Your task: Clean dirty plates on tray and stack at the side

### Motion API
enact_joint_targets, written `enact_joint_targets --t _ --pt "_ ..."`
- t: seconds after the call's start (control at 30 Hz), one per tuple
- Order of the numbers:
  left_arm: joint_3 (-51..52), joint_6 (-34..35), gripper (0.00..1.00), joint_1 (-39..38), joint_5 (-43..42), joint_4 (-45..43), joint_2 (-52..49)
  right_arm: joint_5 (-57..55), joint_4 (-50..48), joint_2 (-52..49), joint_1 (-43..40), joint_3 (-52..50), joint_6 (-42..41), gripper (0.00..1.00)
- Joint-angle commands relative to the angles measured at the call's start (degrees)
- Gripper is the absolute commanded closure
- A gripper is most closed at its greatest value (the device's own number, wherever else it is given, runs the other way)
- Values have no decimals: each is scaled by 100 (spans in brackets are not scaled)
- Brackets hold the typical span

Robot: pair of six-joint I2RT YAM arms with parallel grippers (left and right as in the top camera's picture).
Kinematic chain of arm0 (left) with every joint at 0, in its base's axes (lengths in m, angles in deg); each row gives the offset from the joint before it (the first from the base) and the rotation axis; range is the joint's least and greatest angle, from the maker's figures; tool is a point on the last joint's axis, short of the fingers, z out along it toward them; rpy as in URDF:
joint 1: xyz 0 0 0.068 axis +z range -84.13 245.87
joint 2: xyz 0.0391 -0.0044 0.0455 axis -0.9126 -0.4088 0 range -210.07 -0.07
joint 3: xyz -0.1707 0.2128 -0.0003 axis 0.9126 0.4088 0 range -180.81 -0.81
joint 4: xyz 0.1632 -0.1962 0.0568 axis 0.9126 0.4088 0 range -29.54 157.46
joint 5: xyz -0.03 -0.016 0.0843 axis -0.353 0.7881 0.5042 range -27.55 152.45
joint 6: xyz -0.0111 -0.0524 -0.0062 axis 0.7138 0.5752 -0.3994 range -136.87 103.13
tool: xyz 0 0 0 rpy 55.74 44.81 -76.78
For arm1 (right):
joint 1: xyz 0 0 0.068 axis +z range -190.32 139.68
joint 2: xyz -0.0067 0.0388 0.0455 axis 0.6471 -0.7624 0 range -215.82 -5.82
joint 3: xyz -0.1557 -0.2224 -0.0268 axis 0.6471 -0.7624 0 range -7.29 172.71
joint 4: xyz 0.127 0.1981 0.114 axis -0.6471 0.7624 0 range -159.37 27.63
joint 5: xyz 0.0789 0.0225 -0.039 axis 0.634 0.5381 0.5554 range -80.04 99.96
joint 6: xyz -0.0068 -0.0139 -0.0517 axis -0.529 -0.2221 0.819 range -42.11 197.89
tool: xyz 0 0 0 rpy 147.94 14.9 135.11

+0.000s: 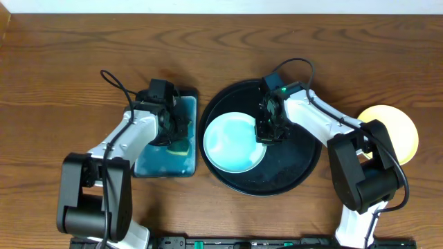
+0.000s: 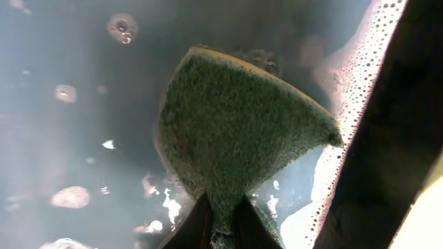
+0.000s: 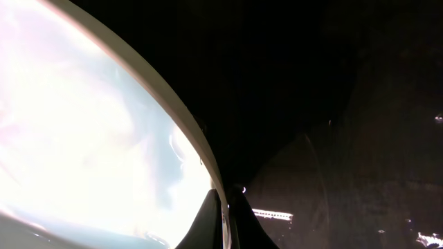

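Brown wooden table (image 1: 69, 55), its grain running crosswise, filled the overhead view, with a pale strip of wall (image 1: 208, 5) along the far edge and nothing more of the room to be seen. On it we saw a pale yellow round plastic plate (image 1: 398, 128) lying off to the right, apart from the large round glossy black tray (image 1: 294, 166); we judged that one finished and set aside. A pale mint round plastic plate (image 1: 232, 142) lay on the tray's left half, its face almost free of smears from overhead, though the right wrist view was too washed out to confirm it. The right gripper (image 3: 223, 216) had its jaws pinched narrow on that plate's right rim. The left gripper (image 2: 221, 218) was down in the rectangular black basin (image 1: 156, 164) of blue-green water, jaws clamped on a yellow sponge with a green scouring face (image 2: 235, 131). We could find no third plate. By our reckoning the mint plate had yet to go onto the yellow one, so the task stood about midway
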Motion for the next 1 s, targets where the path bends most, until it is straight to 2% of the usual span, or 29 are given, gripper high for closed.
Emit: enact_joint_targets --t 0.0,0.67,0.97 --pt "72 -55 91 35 94 -20 -424 -382 28 -114 -105 -111 63 99" --pt "63 -55 92 35 90 -50 -713 -382 28 -114 -105 -111 63 99" --pt "-254 -81 92 37 96 -13 -114 -385 52 -114 -105 -111 87 99"
